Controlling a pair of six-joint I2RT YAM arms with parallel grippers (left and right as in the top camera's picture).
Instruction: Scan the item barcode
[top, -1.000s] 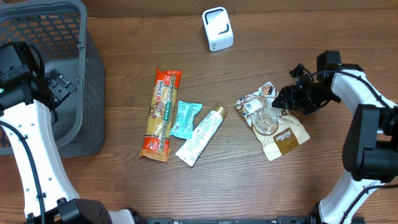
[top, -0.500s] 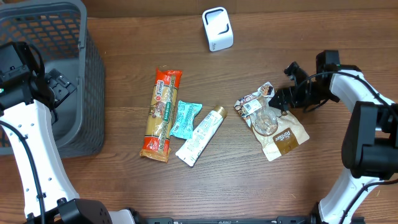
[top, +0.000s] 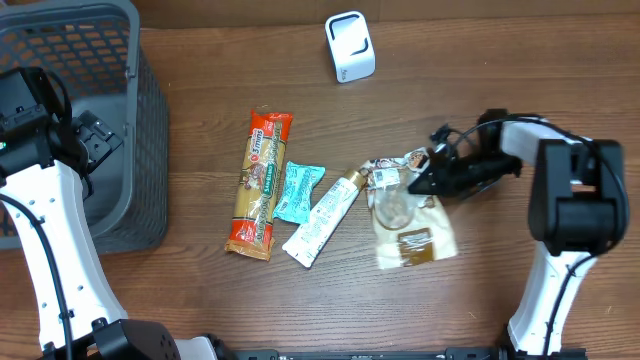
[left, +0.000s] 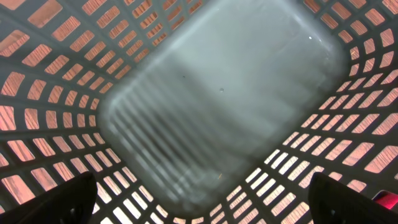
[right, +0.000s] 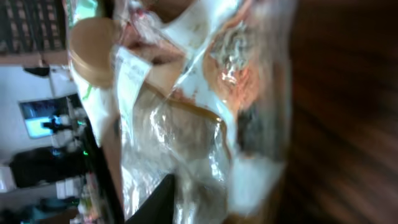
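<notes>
Snack bag (top: 410, 228) | right arm (top: 522, 132) extended left | right tool (top: 431, 181) at bag's edge | grip unclear

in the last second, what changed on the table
The right gripper swung left onto the snack bag, which slid left and turned, so its top end now lies by the cap of the white tube. Whether the jaws have clamped the bag is unclear. The left gripper stays open over the basket. The noodle pack, teal sachet, tube and scanner have not moved.
</notes>
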